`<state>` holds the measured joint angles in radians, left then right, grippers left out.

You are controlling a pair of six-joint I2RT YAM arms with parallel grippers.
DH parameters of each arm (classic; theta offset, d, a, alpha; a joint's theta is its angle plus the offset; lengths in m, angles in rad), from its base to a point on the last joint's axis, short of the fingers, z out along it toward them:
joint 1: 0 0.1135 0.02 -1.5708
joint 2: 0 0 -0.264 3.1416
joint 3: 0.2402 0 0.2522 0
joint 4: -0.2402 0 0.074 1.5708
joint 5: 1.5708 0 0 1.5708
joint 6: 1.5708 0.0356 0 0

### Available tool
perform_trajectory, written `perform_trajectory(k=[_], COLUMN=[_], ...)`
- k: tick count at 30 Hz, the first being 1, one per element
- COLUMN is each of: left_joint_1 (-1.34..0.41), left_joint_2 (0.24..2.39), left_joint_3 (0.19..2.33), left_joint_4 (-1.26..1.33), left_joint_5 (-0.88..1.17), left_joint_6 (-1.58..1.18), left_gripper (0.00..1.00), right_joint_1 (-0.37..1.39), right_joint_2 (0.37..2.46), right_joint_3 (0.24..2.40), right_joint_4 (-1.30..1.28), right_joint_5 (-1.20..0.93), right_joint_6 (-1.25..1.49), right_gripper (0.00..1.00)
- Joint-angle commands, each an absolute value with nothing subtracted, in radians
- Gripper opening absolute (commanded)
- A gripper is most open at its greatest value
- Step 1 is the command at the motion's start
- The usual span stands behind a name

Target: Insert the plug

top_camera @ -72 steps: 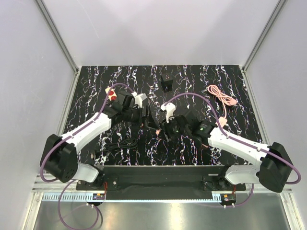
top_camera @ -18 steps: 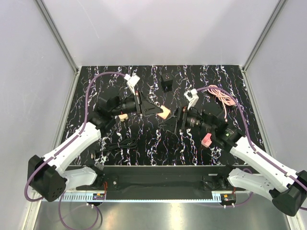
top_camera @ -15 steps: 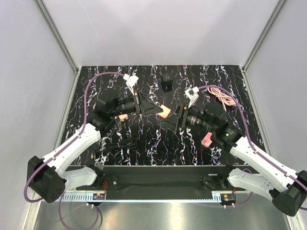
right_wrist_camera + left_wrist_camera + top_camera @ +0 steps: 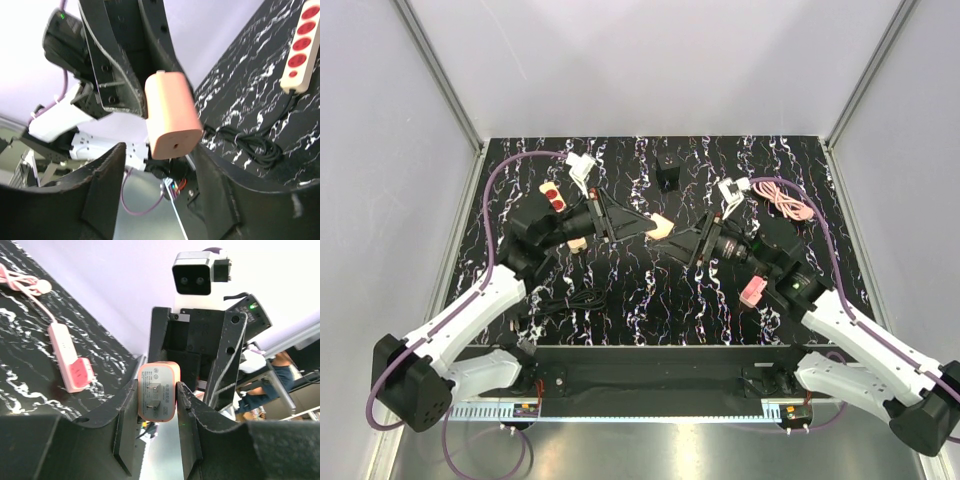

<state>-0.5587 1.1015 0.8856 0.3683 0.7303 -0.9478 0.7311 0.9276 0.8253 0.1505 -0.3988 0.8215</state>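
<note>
The charger plug (image 4: pixel 158 392) has a peach plastic shell, smooth and matt, with two small prongs (image 4: pixel 151 388) of dull metal on its printed face. The left gripper (image 4: pixel 157 387) and right gripper (image 4: pixel 159 149) have fingers (image 4: pixel 125 425) of black plastic, matt with a faint grain. The tabletop (image 4: pixel 640 300) is black with white and violet marble veining, smooth with a slight sheen. One power strip (image 4: pixel 305 45) is cream plastic with red sockets; the other (image 4: pixel 70 362) is pink plastic, satin. The arm shells (image 4: pixel 470 300) are glossy white plastic, and the frame rails (image 4: pixel 440 70) are bare metal.

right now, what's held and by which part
The left gripper pinches the pink plug by its sides; the right gripper flanks it, not yet clamped.
</note>
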Motion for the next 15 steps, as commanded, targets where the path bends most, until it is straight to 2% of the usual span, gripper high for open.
perform_trajectory(k=[1,7,9,14,15], left_joint_1=[-0.565,-0.574,-0.577,-0.592,-0.595], left_joint_2=[1.065,1.057,1.051,1.051,1.051], left_joint_3=[0.864,0.839,0.831,0.825,0.824], left_joint_4=[0.505,0.580,0.584,0.601,0.609], left_joint_5=[0.732,0.709,0.696,0.672,0.670], left_joint_6=[-1.020,-1.083,-1.086,-1.101,-1.104], left_gripper=[0.00,0.00,0.00,0.00,0.00], right_joint_1=[0.729,0.729,0.729,0.729,0.729], right_joint_2=[0.879,0.868,0.877,0.928,0.934], right_joint_3=[0.808,0.792,0.790,0.790,0.787], right_joint_4=[0.267,0.333,0.367,0.426,0.440], right_joint_5=[-0.330,-0.293,-0.295,-0.313,-0.314], right_joint_6=[0.831,0.844,0.850,0.879,0.884], right_gripper=[0.66,0.65,0.58,0.51,0.45])
